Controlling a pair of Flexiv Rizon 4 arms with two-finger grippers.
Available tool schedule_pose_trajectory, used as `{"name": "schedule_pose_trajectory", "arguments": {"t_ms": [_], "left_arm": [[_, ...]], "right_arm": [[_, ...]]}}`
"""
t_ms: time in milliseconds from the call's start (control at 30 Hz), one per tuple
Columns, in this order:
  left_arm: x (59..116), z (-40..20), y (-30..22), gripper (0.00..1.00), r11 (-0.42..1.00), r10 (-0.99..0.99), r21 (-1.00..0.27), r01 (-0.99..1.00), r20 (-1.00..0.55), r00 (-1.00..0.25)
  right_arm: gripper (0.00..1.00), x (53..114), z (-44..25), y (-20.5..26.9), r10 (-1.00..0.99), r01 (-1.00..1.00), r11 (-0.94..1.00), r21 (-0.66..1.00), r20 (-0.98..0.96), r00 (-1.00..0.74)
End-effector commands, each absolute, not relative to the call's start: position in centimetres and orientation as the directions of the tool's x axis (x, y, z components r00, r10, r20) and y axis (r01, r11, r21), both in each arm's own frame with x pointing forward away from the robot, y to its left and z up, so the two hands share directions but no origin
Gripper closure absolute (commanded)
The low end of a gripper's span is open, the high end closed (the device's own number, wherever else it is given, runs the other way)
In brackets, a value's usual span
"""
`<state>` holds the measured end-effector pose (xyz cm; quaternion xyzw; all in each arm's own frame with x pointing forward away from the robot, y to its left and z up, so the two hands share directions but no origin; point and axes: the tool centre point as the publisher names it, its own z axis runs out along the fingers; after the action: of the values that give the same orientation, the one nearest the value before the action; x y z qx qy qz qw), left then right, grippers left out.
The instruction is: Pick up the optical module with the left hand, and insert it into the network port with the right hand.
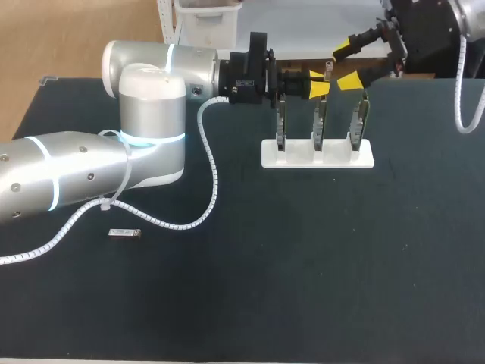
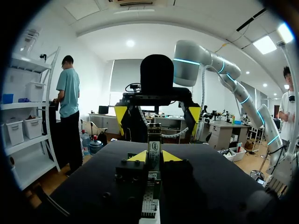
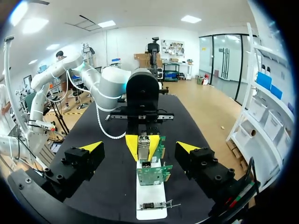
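Note:
My left gripper [image 1: 318, 82] hovers above the middle board of the white stand [image 1: 318, 155], shut on a small silver optical module [image 1: 327, 71] that stands upright between its yellow tips. In the left wrist view the module [image 2: 154, 150] sits between the fingers of the left gripper [image 2: 154, 157], with a green board just under it. My right gripper [image 1: 345, 64] comes in from the far right and is wide open, one finger on each side of the module without touching it. From the right wrist view, the right gripper [image 3: 140, 147] straddles the module [image 3: 144, 142].
Three upright circuit boards [image 3: 153, 171] with network ports stand in the white stand. A second optical module [image 1: 125, 233] lies flat on the dark table [image 1: 318, 265] near the left front. The left arm's white cable [image 1: 212, 174] trails across the table.

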<state>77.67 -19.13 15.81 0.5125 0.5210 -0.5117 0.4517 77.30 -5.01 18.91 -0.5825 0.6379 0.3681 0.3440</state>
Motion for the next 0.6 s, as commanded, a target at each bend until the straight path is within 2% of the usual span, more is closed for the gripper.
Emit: {"name": "schedule_pose_trajectory", "arguments": {"t_ms": [33,600], "left_arm": [[77.77,15.76,-19.15,1.00,-0.050,0.071,-0.069,0.996,-0.995,-0.065],[77.77,15.76,-19.15,1.00,-0.050,0.071,-0.069,0.996,-0.995,-0.065]], "right_arm": [[0.00,77.29,19.06,-4.61,-0.490,-0.997,0.048,0.063,-0.868,-0.078],[0.00,77.00,19.51,-3.72,-0.491,-0.995,0.045,0.092,-0.865,-0.103]]}}
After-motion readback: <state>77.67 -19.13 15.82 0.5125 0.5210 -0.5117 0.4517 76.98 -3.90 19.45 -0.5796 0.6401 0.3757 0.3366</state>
